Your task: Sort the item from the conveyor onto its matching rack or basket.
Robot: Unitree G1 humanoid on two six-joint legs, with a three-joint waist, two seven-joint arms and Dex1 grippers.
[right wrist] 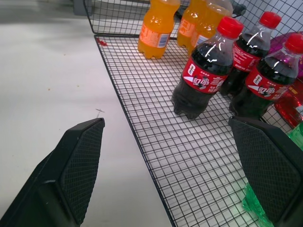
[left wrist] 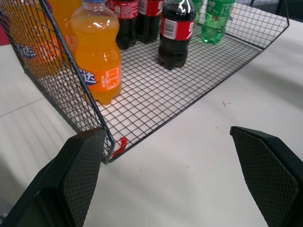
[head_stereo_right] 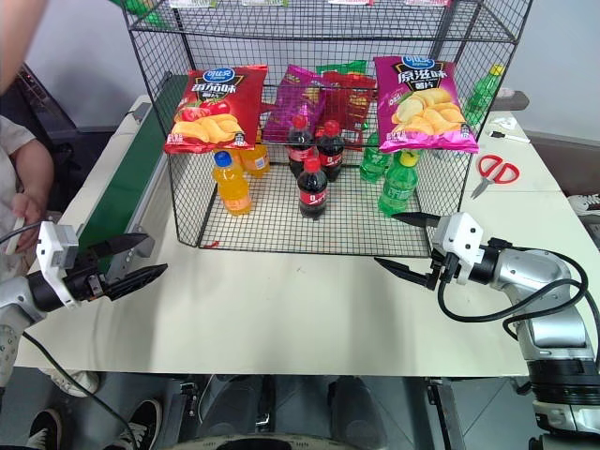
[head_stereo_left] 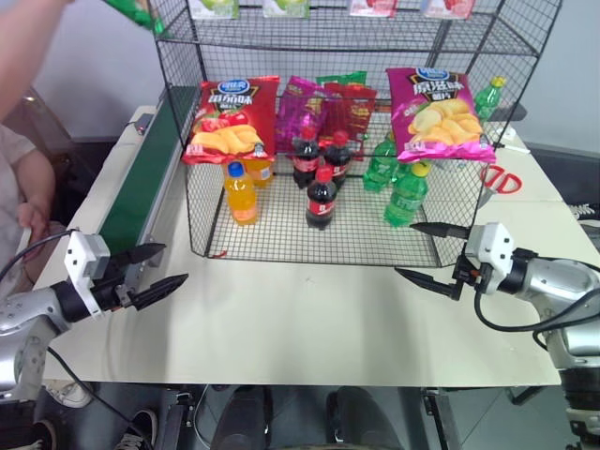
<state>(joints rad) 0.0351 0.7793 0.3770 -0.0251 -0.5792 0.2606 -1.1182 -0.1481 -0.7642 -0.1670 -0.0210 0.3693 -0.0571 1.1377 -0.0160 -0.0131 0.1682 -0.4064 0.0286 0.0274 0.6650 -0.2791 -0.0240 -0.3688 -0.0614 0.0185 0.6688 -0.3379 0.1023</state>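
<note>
Black wire-mesh rack (head_stereo_left: pixel 281 239), seemingly matt tabletop (head_stereo_left: pixel 309 328)

I see a pale wall (head_stereo_left: pixel 84 56) behind a white table (head_stereo_left: pixel 309 328), evenly lit. Red scissors (head_stereo_left: pixel 502 178) lie on its far right side (close beside the rack). Dark floor (head_stereo_right: pixel 309 412) shows below the near edge.

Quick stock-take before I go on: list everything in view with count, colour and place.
rack: one, black wire, table centre
conveyor: one, dark green, left of rack
table: one, white
green crisp bag: one, in a person's hand, top left
red crisp bag: one, rack front left
pink-purple crisp bag: one, rack front right
orange bottles: at least two, bottom tier left
cola bottles: three, centre
green bottles: at least two, right
scissors: red, right of rack
left gripper: fingers open
right gripper: fingers open
</note>
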